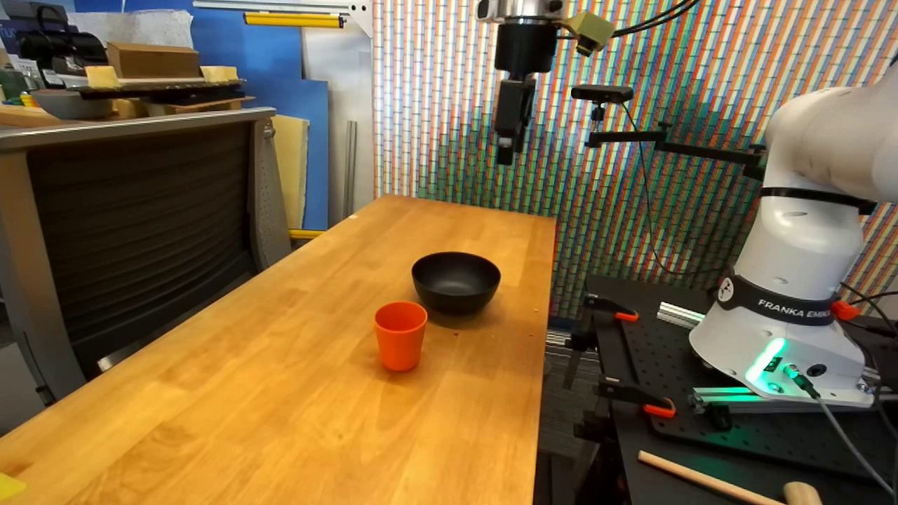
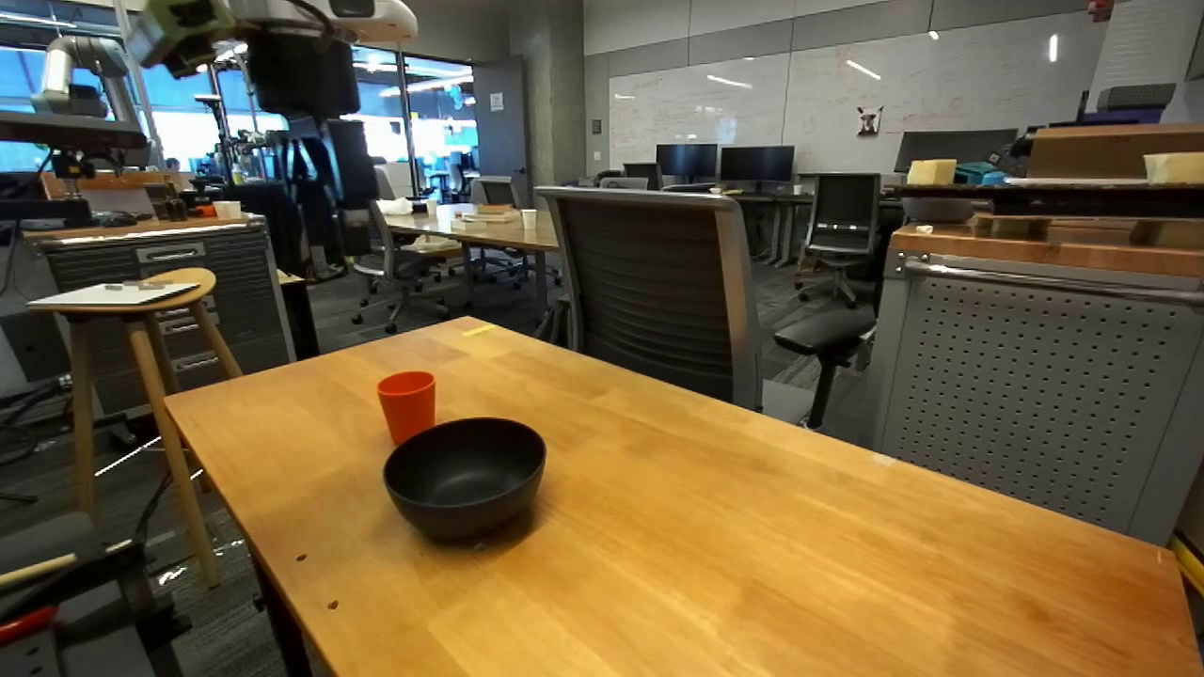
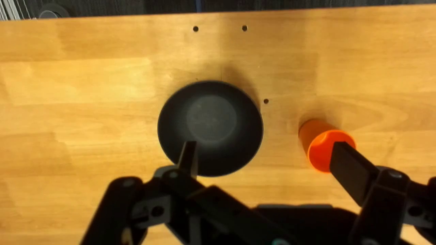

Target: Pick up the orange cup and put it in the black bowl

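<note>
Robotiq end effector (image 3: 267, 158) hangs high above the desk (image 1: 316, 393), its fingers spread wide in the wrist view, one hiding part of the orange cup (image 3: 318, 144) and the other some of the black bowl (image 3: 210, 119). In both exterior views the fingers overlap, so their gap is hard to judge there, and the arm (image 1: 817, 235) is partly cut off. Upright on the desk, the cup stands below the end effector, near but apart from the bowl (image 2: 466, 489), which hides part of the cup's base in an exterior view.
</note>
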You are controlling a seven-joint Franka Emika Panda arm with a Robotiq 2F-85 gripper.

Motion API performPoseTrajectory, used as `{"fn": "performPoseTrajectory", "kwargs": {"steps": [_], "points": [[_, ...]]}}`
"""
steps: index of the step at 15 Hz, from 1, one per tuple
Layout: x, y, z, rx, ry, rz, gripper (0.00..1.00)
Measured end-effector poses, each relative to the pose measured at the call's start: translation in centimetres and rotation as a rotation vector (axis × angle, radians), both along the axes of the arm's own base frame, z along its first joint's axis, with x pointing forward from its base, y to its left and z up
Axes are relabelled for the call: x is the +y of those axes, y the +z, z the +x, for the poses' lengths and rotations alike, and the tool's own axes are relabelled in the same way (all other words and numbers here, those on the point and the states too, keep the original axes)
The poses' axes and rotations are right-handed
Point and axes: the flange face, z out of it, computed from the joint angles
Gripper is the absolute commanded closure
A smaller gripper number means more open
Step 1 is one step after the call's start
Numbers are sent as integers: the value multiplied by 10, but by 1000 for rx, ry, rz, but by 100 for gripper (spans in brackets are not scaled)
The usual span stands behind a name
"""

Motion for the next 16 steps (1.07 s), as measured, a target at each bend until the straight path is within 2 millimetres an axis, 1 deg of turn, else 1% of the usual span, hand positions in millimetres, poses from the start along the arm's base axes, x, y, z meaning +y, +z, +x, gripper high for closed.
{"fn": "performPoseTrajectory", "kwargs": {"steps": [3,5,7,10,13,16], "points": [[14,-18,52,-20,12,1,0],[22,-35,86,1,20,5,0],[26,-56,118,32,25,10,0],[31,-96,161,85,28,38,0],[43,-137,189,158,34,118,0],[59,-165,200,248,32,184,0]]}}
